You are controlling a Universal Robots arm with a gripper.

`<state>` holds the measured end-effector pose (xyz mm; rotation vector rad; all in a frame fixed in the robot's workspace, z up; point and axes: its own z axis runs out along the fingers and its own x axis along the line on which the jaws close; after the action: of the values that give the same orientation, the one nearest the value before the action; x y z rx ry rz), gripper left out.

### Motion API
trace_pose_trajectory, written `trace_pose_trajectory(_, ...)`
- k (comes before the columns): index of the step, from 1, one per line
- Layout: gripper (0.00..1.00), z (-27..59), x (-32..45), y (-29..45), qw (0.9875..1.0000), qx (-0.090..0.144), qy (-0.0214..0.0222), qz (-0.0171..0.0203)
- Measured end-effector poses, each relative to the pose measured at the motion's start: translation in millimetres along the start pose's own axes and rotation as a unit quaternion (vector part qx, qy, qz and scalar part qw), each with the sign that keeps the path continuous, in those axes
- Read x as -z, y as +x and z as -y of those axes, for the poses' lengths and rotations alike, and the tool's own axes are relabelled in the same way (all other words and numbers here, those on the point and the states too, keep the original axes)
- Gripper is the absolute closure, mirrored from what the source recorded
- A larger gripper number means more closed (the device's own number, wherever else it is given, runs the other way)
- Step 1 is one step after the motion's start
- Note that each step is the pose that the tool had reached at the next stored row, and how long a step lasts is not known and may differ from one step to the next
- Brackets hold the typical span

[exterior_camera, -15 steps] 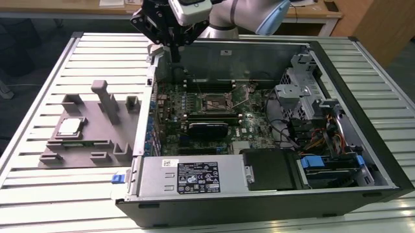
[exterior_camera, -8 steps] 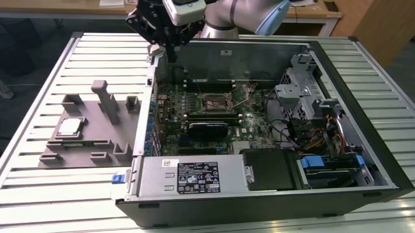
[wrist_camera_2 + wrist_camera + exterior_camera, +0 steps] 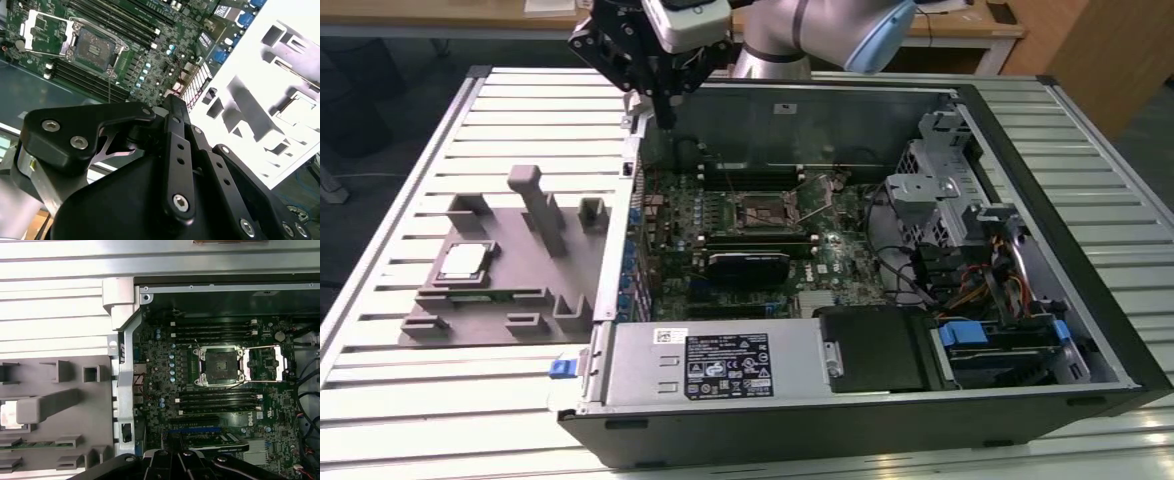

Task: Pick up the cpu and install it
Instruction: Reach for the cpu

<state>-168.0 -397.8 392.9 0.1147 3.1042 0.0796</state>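
Cpu [image 3: 463, 262] lies in grey tray [image 3: 507, 228] on slatted table [image 3: 400, 400]; jaws pinched together, empty

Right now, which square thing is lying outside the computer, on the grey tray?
The cpu, the small silvery chip with a pale rim. The socket and the black card sit inside the case, on the green board.

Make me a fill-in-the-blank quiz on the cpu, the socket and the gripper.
The small silvery-grey square cpu lies on the grey moulded tray, on the exterior view's ___ of the open black computer case.
The square metal socket frame inside the case is open and ___, no chip in it.
The black gripper hovers above the case wall holding ___.
Missing: left; empty; nothing.
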Motion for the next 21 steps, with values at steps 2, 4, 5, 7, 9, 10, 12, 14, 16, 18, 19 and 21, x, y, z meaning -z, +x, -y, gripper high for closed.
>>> trace_pose_trajectory(2,0.89,0.2,0.1,2.4,1.0000,0.000,0.0000,0.0000)
trace_pose_trajectory(4,0.89,0.4,0.2,5.2,1.0000,0.000,0.0000,0.0001)
trace_pose_trajectory(5,0.89,0.5,0.2,6.6,1.0000,0.000,0.0000,0.0001)
trace_pose_trajectory(7,0.89,0.6,0.3,8.8,1.0000,-0.001,0.0000,0.0001)
trace_pose_trajectory(9,0.89,0.9,0.4,11.7,1.0000,-0.001,0.0000,0.0001)
trace_pose_trajectory(10,0.89,1.0,0.5,13.2,1.0000,-0.001,0.0000,0.0001)
trace_pose_trajectory(12,0.89,1.2,0.6,16.6,1.0000,-0.001,0.0000,0.0001)
trace_pose_trajectory(14,0.89,1.5,0.7,21.0,1.0000,-0.002,0.0000,0.0002)
trace_pose_trajectory(16,0.89,1.9,0.9,26.0,1.0000,-0.002,0.0001,0.0002)
trace_pose_trajectory(18,0.89,2.3,1.1,30.9,1.0000,-0.003,0.0001,0.0002)
trace_pose_trajectory(19,0.89,2.4,1.1,33.3,1.0000,-0.003,0.0001,0.0003)
trace_pose_trajectory(21,0.89,2.7,1.3,37.7,1.0000,-0.004,0.0002,0.0003)
